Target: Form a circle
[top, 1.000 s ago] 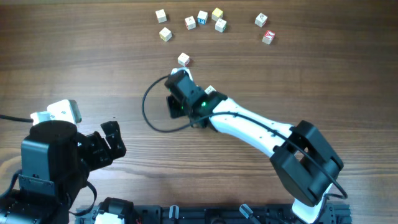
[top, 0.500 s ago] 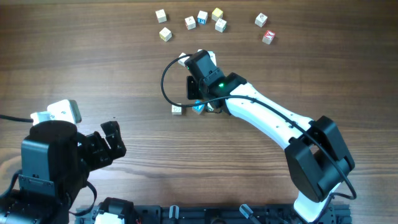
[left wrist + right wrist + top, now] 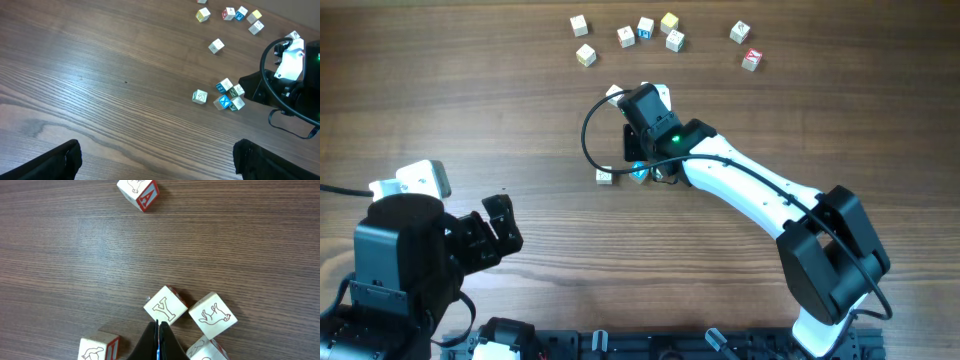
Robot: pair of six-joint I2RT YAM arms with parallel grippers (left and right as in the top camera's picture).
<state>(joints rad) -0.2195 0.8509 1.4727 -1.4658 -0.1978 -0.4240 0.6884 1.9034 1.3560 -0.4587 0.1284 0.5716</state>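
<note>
At seven o'clock on the table (image 3: 440,90), my left gripper (image 3: 157,152) hangs high with its fingers (image 3: 55,160) spread as wide as they go, only wood grain showing between them. Moving right, at twelve o'clock of the overhead view, the loose cubes (image 3: 626,37) lie scattered along the far edge, well apart from everything else. A single cube (image 3: 613,93) shows below them, just beside the right wrist. Near the centre of the table sits a lone cube (image 3: 604,176), at nine o'clock of the circle (image 3: 639,173) and apart from it by a small gap. From my left wrist camera the circle (image 3: 223,102) reads as four pale cubes pressed together, two of them showing blue faces. It is a bunch more than a ring, and from above it is partly covered by the right arm (image 3: 740,200). That arm reaches from five o'clock up towards the centre, its black wrist crossing over the bunch. Through the right wrist camera, my right gripper (image 3: 157,339) is pinched fully together with nothing clamped in it. A Y cube (image 3: 165,307) lies just ahead of the tips, and I cannot tell whether they touch. An animal cube (image 3: 213,315) sits just beside it at three o'clock, and a red A cube (image 3: 138,192) lies well apart at twelve o'clock. Two further cubes are cut off by the lower edge, at seven and five o'clock. I cannot tell which cubes on the table these are.
</note>
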